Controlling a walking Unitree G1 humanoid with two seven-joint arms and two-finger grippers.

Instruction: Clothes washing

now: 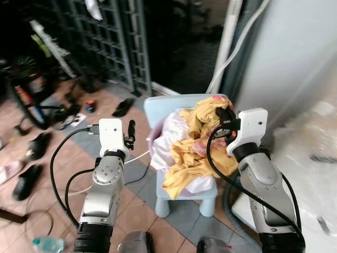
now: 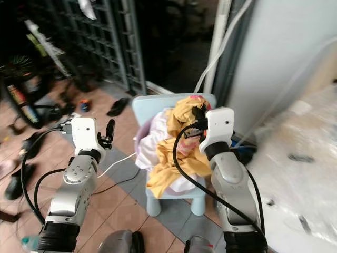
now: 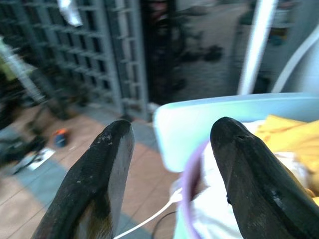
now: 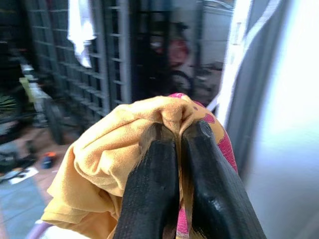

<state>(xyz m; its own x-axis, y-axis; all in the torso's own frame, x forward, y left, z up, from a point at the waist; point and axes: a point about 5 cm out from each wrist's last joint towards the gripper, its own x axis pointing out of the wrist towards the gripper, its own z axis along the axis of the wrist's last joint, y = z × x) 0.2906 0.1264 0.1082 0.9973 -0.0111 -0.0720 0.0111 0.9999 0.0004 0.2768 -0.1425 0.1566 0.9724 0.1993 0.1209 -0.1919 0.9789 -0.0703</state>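
Already pinching a fold of the yellow garment [image 4: 114, 149], the right end effector [image 4: 172, 149] lifts it from the laundry pile on a small blue chair [image 1: 158, 108]. Soft and limp, the cloth will likely drape and drag; a bunched fold holds best. Left end effector [image 3: 172, 159] hovers beside the chair, fingers apart.

A home's tiled entry porch. Shoes [image 1: 31, 146] lie scattered on the floor [image 1: 137, 208] beside a metal gate [image 1: 113, 39]. Laundry [image 1: 192, 150] is heaped on a small chair [image 1: 158, 108].
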